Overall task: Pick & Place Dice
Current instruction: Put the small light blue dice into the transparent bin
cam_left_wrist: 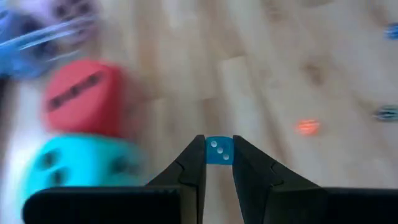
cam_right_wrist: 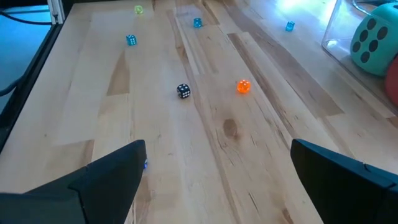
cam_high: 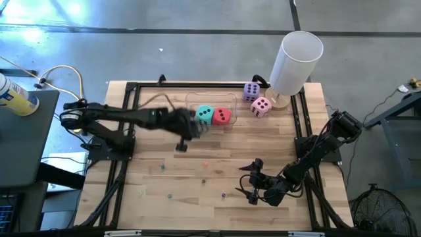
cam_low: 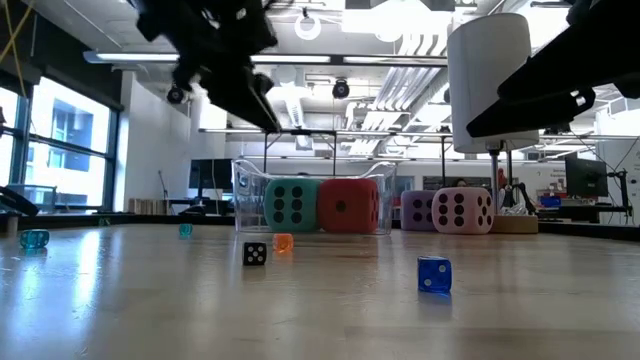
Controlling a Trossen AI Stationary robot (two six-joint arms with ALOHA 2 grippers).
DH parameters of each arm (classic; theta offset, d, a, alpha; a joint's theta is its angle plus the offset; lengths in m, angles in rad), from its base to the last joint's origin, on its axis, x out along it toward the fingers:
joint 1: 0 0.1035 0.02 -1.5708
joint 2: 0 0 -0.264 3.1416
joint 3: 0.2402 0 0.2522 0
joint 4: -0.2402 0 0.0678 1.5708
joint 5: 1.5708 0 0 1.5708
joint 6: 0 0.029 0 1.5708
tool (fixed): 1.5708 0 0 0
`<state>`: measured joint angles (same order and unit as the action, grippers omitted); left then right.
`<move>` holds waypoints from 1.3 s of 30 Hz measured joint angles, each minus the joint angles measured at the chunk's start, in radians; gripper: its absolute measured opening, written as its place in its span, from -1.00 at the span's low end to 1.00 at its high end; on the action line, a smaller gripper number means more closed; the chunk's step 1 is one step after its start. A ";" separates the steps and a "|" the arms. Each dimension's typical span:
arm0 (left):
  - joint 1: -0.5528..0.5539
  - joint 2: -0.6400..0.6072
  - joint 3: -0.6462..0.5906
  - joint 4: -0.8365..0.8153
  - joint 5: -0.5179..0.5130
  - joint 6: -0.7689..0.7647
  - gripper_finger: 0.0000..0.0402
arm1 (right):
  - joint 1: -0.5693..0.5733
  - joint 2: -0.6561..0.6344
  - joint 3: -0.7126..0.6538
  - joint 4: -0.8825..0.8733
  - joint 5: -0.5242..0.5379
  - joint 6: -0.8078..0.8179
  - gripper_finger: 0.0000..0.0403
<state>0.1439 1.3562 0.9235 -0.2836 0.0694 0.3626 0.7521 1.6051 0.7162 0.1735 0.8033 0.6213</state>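
A pale wooden worktop (cam_high: pixel 217 164) carried a clear box (cam_low: pixel 310 205) holding the teal die (cam_high: pixel 205 114) and red die (cam_high: pixel 222 116) side by side. The purple die (cam_high: pixel 250 91) and pink die (cam_high: pixel 261 106) sat touching beside a tall white cylinder (cam_high: pixel 296 62). The left claw (cam_left_wrist: pixel 219 163), raised just beside the box, pinched a small blue die (cam_left_wrist: pixel 219 151). The right claw (cam_high: pixel 253 186) waited wide open and empty, low over the worktop's near edge, near scattered small dice such as an orange die (cam_right_wrist: pixel 243 86) and a black die (cam_right_wrist: pixel 183 91).

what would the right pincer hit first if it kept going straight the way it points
Probably the small black die on the wooden table, roughly in line ahead of the open right pincer; depth is unclear.
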 joint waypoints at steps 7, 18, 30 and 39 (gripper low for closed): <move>0.270 0.017 0.002 -0.006 0.095 -0.037 -0.74 | 0.000 0.007 0.000 0.007 0.000 0.014 0.95; 0.375 0.042 0.001 0.041 0.158 -0.038 -0.68 | 0.000 0.068 -0.001 0.075 0.000 0.034 0.95; 0.352 0.067 0.002 0.108 -0.017 -0.085 -0.67 | 0.000 0.069 -0.001 0.070 -0.020 0.029 0.95; 0.348 0.136 0.002 0.115 -0.028 -0.074 -0.67 | 0.000 0.069 -0.001 0.078 -0.026 0.028 0.95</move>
<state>0.4923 1.4918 0.9253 -0.1688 0.0414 0.2890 0.7525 1.6737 0.7155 0.2517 0.7776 0.6495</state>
